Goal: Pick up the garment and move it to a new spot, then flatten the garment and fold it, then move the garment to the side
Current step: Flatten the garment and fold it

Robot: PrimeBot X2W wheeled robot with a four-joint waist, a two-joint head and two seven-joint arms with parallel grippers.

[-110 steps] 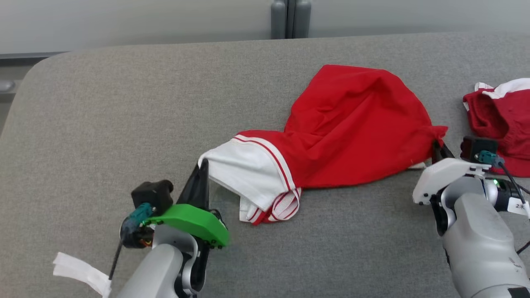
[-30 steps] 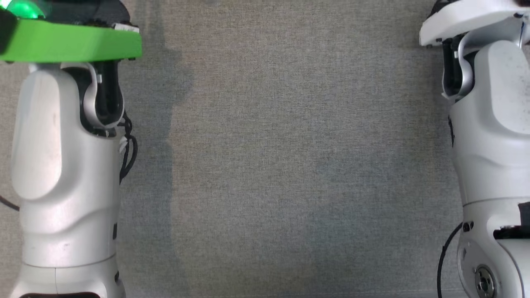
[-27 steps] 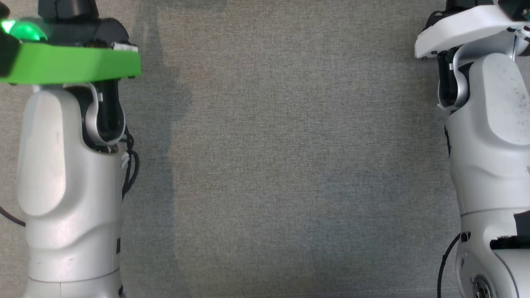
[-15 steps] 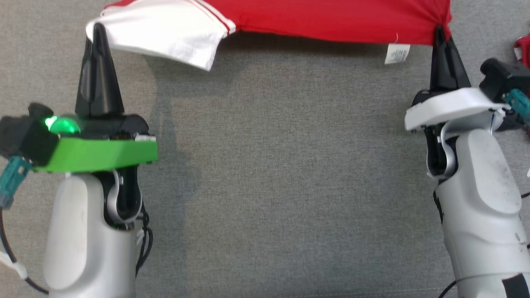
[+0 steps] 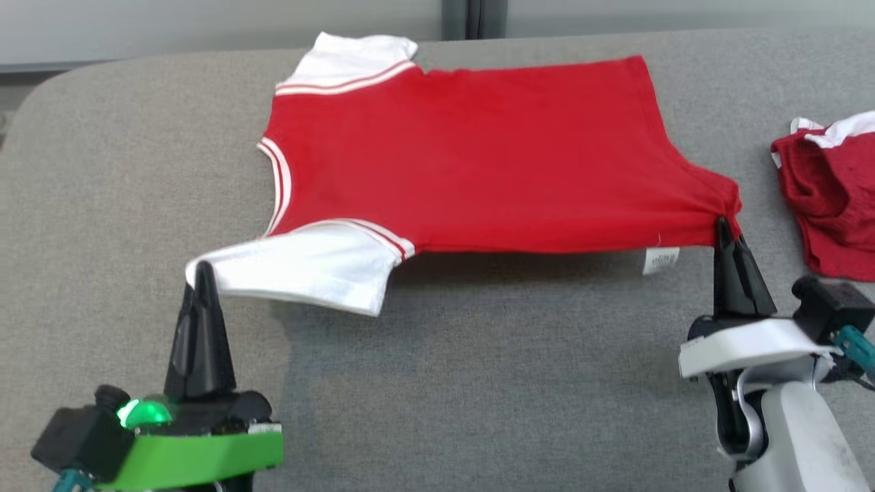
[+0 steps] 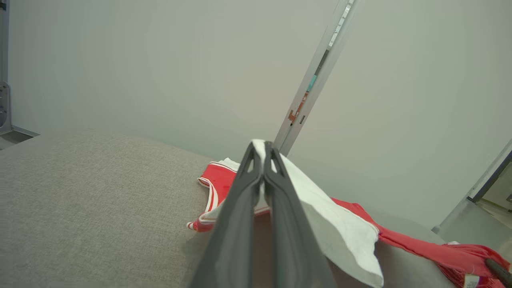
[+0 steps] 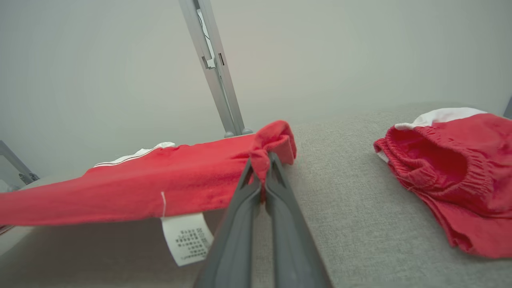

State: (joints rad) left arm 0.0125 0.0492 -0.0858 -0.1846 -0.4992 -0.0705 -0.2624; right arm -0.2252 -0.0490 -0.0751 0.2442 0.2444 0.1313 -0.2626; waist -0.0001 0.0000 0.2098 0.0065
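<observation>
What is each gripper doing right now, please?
Left gripper: closed, holding the shirt by its white sleeve.
Right gripper: closed, holding the shirt's bottom corner.

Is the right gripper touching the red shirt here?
Touching. In the right wrist view the right gripper is shut on a bunched corner of the red shirt, with cloth pinched at its tip.

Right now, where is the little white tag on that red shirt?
In the head view the white tag hangs under the red shirt's near edge, right side, just left of the right gripper.
</observation>
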